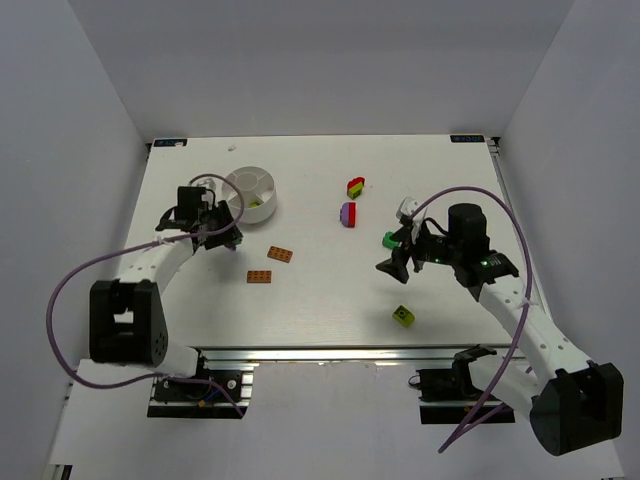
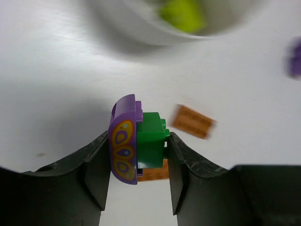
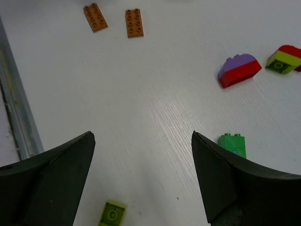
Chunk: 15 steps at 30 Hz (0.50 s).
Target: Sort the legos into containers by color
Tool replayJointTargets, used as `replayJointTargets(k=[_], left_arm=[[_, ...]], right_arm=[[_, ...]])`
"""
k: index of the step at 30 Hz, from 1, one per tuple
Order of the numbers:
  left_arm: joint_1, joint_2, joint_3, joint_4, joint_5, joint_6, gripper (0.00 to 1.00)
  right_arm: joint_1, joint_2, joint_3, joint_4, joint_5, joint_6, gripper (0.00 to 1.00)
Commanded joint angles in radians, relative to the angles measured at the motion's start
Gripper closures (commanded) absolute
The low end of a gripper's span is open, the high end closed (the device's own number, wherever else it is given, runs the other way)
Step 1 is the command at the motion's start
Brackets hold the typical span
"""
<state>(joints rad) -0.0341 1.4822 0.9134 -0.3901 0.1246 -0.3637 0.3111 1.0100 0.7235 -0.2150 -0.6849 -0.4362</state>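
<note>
A purple curved brick with yellow ovals joined to a green brick [image 2: 151, 141] sits between the fingers of my left gripper [image 2: 138, 139], which is shut on it above the table, just in front of the white divided dish [image 1: 240, 183]. A lime piece [image 1: 257, 205] lies in the dish. Two orange plates [image 1: 280, 254] [image 1: 260, 277] lie flat near the left arm. My right gripper [image 3: 142, 136] is open and empty over bare table, with the green cube [image 3: 232, 145] by its right finger and the lime-green block [image 3: 112, 214] below.
The purple-and-red piece [image 1: 347, 214] and the red-yellow-green piece [image 1: 355, 186] lie mid-table, beyond the right gripper [image 1: 400, 262]. The lime-green block [image 1: 403, 315] sits near the front edge. A metal rail [image 3: 19, 122] runs along that edge.
</note>
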Motion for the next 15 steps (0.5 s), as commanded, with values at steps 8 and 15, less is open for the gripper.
replayJointTargets(k=[8,15], left_arm=[[-0.259,-0.247,-0.107,0.627,0.661,-0.067,0.95],[-0.49,-0.329,-0.146,0.654,0.627,0.264,0.97]], right_arm=[[0.045,0.059,0.063,0.433,-0.228,0.643,0.11],[0.043,0.122,0.156,0.454,-0.214,0.853,0.14]])
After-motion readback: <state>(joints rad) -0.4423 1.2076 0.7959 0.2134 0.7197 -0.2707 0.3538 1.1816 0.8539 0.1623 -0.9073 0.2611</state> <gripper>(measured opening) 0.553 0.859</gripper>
